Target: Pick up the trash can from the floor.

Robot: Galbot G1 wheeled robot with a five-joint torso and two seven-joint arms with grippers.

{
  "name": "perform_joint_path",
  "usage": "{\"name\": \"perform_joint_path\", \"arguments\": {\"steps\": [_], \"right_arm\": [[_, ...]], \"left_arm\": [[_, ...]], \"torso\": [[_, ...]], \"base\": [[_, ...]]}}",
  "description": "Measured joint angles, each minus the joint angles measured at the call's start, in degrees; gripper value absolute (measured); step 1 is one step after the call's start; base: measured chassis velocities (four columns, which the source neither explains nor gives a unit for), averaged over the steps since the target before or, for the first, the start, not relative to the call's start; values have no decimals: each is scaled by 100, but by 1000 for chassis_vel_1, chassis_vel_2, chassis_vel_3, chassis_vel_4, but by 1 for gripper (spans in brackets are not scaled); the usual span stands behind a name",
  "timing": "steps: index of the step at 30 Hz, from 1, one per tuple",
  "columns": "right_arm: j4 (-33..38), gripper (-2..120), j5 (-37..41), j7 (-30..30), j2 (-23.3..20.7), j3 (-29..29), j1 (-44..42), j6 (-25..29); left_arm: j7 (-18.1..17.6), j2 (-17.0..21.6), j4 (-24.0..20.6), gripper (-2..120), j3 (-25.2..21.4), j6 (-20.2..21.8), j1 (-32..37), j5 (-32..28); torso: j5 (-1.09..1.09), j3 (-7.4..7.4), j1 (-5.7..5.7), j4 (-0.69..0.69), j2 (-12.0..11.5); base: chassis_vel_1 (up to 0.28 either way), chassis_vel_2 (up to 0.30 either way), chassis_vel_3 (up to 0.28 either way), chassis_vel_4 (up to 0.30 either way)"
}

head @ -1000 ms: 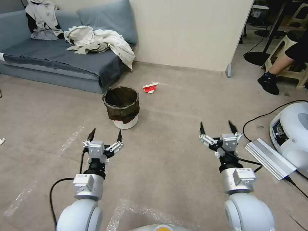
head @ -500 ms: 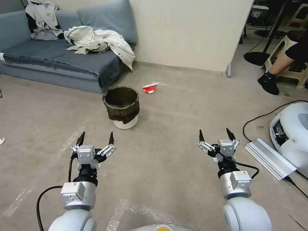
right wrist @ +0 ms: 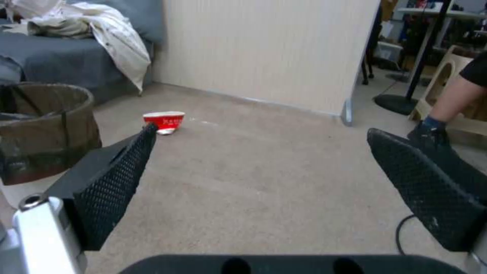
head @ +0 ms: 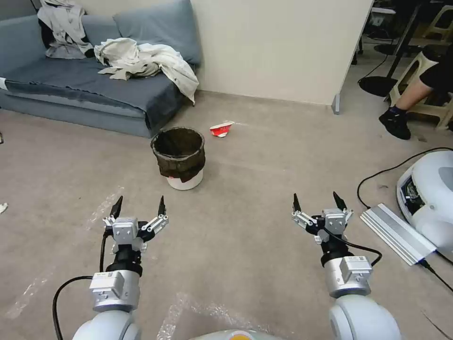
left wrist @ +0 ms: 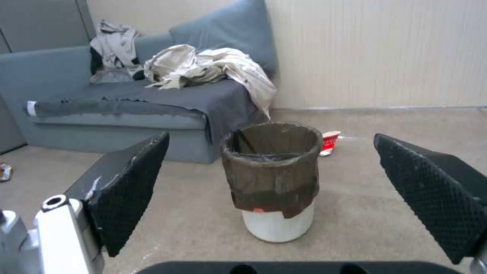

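While both arms reach forward well above the floor (head: 245,245), the left gripper (head: 138,207) and the right gripper (head: 317,202) hang with their black fingers spread wide and nothing between them, the left one nearer the robot's left side and the right one well apart from it across the beige carpet. Strips of clear tape (head: 101,208) mark the carpet just beside the left gripper, and a silver box (head: 396,233) with a black cable lies near the right one, next to a white machine (head: 432,198). Ahead of the left gripper, standing upright and apart from its fingertips, is the trash can (head: 180,157), a small white bin with a dark bag folded over its rim; seen from the left wrist it sits centred between the open fingers (left wrist: 129,182). Just beyond it a crushed red-and-white paper cup (head: 221,128) lies on its side. Farther back a grey-blue sofa (head: 80,89) carries a heap of pale clothes (head: 141,59), and a cream wall (head: 278,47) closes off the room behind.
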Motion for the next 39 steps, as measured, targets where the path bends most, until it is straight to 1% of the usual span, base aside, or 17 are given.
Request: {"name": "perform_joint_path", "arguments": {"steps": [13, 33, 37, 39], "right_arm": [[31, 100, 24, 22, -14, 13, -15, 2], [32, 100, 45, 70, -23, 4, 3, 30], [51, 100, 43, 31, -29, 5, 0, 12], [55, 100, 42, 22, -29, 6, -1, 7]], "left_arm": [[7, -16, -34, 100, 18, 9, 4, 36], [78, -27, 11, 100, 38, -31, 10, 22], [51, -18, 75, 100, 69, -195, 6, 15], [49, -16, 76, 100, 69, -199, 6, 16]], "torso": [[0, 0, 0, 0, 0], [0, 0, 0, 0, 0], [0, 0, 0, 1, 0], [0, 0, 0, 0, 0]], "base": [[10, 17, 23, 15], [51, 49, 46, 45], [9, 13, 9, 12], [0, 0, 0, 0]]}}
